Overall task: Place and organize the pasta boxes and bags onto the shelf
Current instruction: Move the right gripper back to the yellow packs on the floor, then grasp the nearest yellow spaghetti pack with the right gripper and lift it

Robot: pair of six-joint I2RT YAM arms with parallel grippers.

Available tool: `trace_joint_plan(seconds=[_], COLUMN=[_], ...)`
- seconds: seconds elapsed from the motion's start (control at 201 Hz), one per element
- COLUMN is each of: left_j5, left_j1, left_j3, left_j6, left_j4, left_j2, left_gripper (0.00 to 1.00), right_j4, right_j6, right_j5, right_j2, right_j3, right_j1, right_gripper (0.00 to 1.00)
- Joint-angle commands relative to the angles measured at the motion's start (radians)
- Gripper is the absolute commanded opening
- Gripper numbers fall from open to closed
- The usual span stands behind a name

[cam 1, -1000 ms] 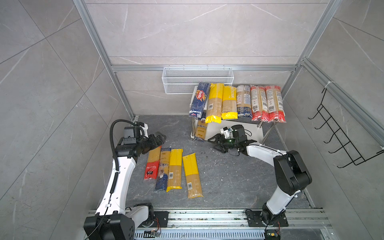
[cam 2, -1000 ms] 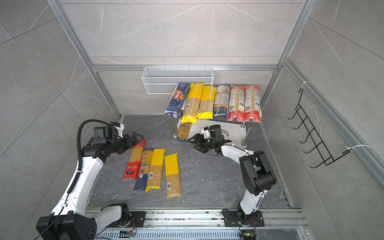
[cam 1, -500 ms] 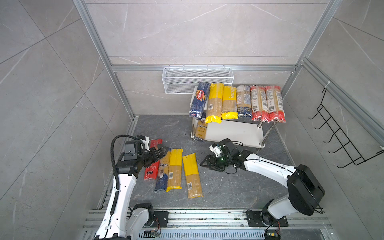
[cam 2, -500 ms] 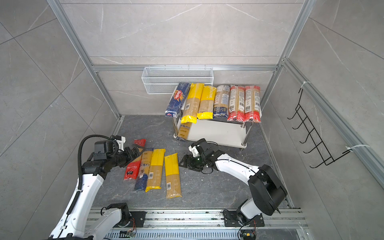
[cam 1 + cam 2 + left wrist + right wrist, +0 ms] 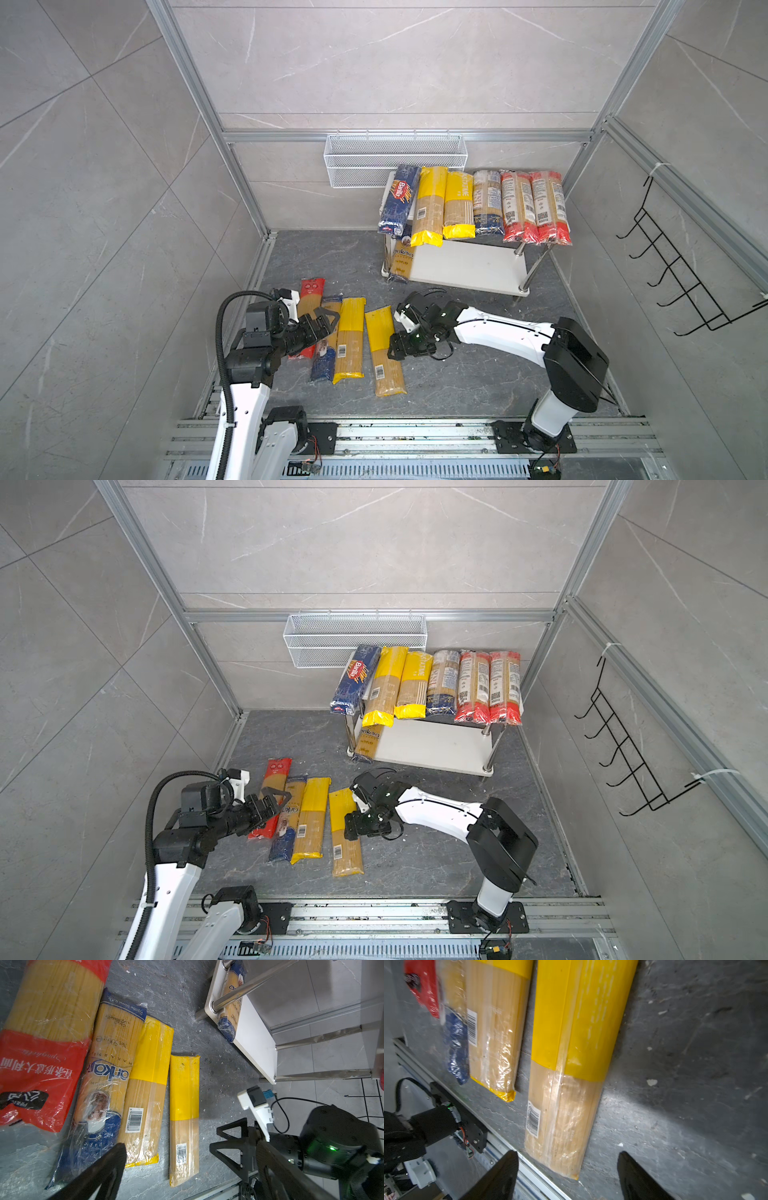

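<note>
Low in a top view, left of centre, your left gripper (image 5: 328, 321) hangs wide open and empty above the red plastic spaghetti bag (image 5: 311, 296). Just right of it, your right gripper (image 5: 391, 349), jaws apart and empty, hovers at the edge of the yellow-topped clear spaghetti pack (image 5: 383, 365) lying on the dark floor (image 5: 457, 374). This looks like the pick-up step, so straddle the pack's width, close, then carry it to the white two-tier chrome-legged shelf (image 5: 465, 266) at centre right, whose lower board is mostly bare.

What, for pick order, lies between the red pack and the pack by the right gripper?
A blue-ended bag and a yellow pack, in the left wrist view.
</note>
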Motion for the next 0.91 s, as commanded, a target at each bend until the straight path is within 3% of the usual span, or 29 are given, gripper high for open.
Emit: trace_joint_plan(seconds=[0.0, 0.503, 0.901], left_j5=[-0.010, -0.065, -0.112], left_j1=[-0.011, -0.040, -0.106], left_j3=[0.037, 0.159, 0.188], left_j6=[-0.021, -0.022, 0.018], left_j4=[-0.082, -0.167, -0.183], left_j2=[-0.032, -0.035, -0.019], left_gripper=[1.00, 1.00, 1.00], right_j4=[-0.061, -0.083, -0.239], right_j6=[-0.026, -0.020, 0.024], right_j5=[0.070, 0.105, 0.214], right_j2=[0.058, 0.247, 0.420], right_j3=[0.043, 0.215, 0.385], right_j1=[0.016, 0.094, 0.136], right_gripper=[0.79, 0.80, 0.80])
